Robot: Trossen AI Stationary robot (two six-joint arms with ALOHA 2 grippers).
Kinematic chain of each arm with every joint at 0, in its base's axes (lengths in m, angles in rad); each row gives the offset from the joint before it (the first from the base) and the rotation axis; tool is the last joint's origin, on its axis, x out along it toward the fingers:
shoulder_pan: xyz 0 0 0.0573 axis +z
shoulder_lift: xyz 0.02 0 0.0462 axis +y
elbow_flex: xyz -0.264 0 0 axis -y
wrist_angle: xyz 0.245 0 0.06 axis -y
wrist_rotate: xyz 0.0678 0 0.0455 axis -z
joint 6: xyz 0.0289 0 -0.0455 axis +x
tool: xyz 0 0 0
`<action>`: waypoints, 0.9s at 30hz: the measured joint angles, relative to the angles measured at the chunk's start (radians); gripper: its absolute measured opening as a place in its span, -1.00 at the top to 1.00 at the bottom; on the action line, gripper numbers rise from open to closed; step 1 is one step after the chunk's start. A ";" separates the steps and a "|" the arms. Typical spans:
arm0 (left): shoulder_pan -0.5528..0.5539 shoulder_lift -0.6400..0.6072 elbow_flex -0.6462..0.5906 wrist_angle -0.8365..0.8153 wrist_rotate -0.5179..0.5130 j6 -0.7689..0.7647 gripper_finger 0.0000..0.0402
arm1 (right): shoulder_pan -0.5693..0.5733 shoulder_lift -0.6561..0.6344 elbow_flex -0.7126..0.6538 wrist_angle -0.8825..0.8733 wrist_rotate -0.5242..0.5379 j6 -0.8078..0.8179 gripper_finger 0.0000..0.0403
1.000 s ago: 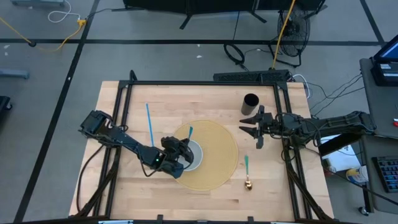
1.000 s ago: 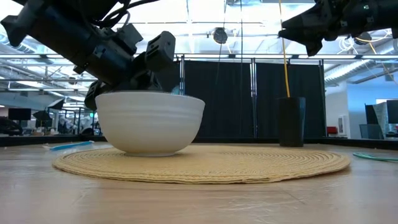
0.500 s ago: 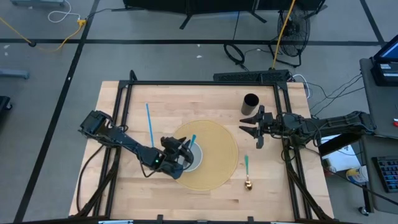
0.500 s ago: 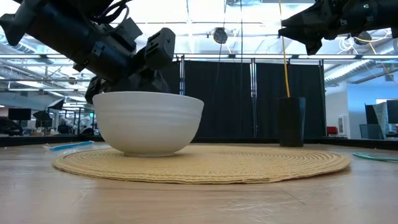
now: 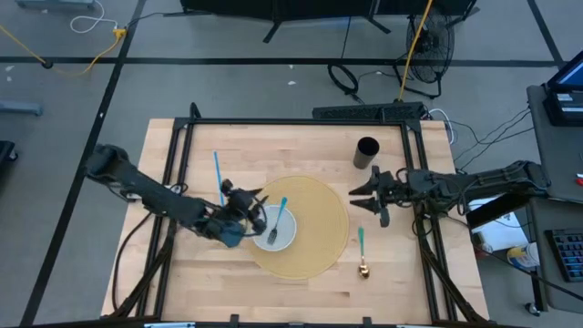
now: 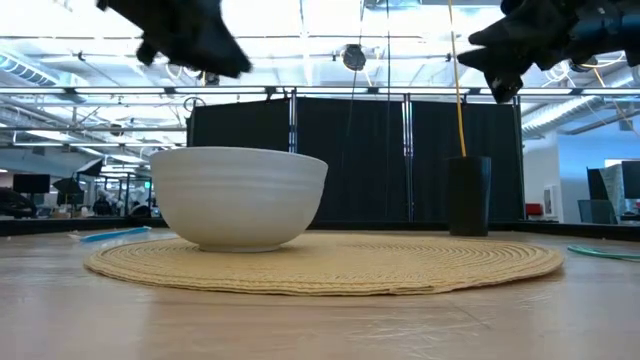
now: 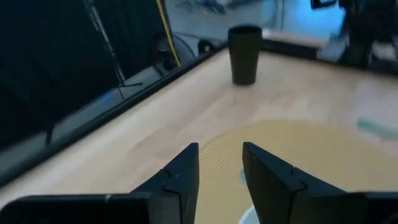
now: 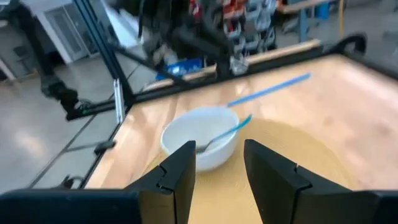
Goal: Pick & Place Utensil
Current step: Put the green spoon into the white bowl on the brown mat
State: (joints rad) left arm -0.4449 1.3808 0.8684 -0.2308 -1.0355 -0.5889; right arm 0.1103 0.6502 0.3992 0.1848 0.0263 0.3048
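Observation:
A white bowl (image 5: 276,231) stands on a round woven mat (image 5: 319,228). A fork with a teal handle (image 5: 280,217) lies in the bowl, tines down inside, handle leaning on the far rim; the right wrist view shows the fork (image 8: 227,132) too. My left gripper (image 5: 252,208) is open, just left of the bowl and raised above it (image 6: 190,35). My right gripper (image 5: 360,199) is open, hovering at the mat's right edge. A blue utensil (image 5: 219,179) lies flat left of the mat. A green-handled utensil (image 5: 361,240) lies to the right.
A black cup (image 5: 367,150) stands upright on the far right of the table, beyond the mat. The green-handled utensil is a spoon with a gold head. A black frame (image 5: 291,123) borders the wooden table top. Bare wood lies along the near edge.
My left gripper has drawn back from over the bowl toward the table's left and risen. The teal-handled fork it carried now lies in the bowl, clear of the fingers. My right gripper has shifted slightly toward the mat.

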 joint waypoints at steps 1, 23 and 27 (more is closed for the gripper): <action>-0.001 -0.032 0.000 -0.063 0.014 0.006 0.36 | 0.011 0.013 0.000 -0.003 0.005 0.008 0.36; -0.207 -0.237 -0.132 -0.126 0.418 0.340 0.36 | 0.282 0.365 0.000 0.267 0.360 0.038 0.36; -0.185 -0.275 -0.242 0.122 0.508 0.520 0.36 | 0.329 0.439 0.007 0.421 0.408 -0.059 0.36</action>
State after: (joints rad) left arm -0.6300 1.1060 0.6260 -0.1084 -0.5272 -0.0691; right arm 0.4392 1.0892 0.4060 0.6063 0.4346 0.2459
